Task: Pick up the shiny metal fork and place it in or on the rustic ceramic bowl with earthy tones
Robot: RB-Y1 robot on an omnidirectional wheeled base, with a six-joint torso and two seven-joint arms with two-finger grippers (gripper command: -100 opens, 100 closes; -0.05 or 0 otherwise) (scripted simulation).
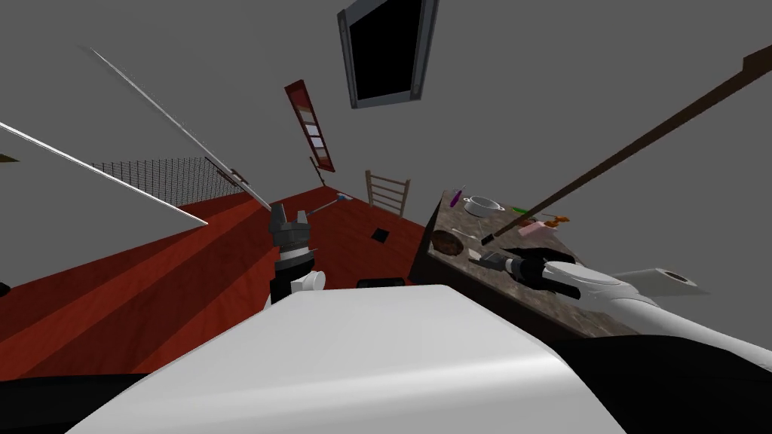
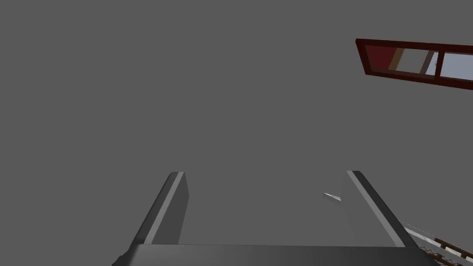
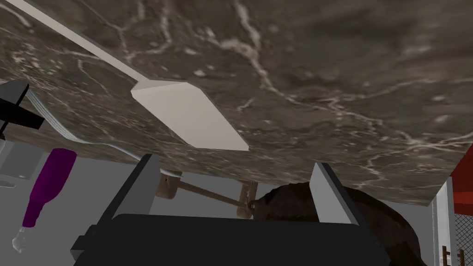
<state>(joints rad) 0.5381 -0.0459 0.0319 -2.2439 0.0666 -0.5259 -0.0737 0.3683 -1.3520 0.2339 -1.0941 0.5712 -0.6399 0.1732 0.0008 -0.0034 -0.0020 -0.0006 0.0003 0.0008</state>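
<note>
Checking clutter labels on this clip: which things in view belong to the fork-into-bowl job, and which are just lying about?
Job in hand:
curved grey metal fork
dark brown round bowl
right end effector, open

Lying about:
flat white spatula
purple bottle
round grey metal pot

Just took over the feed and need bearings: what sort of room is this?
Probably a kitchen or dining area: a dark marble-patterned countertop holds a grey metal pot, a dark brown bowl and a flat white spatula, near a wooden ladder-back chair.
</note>
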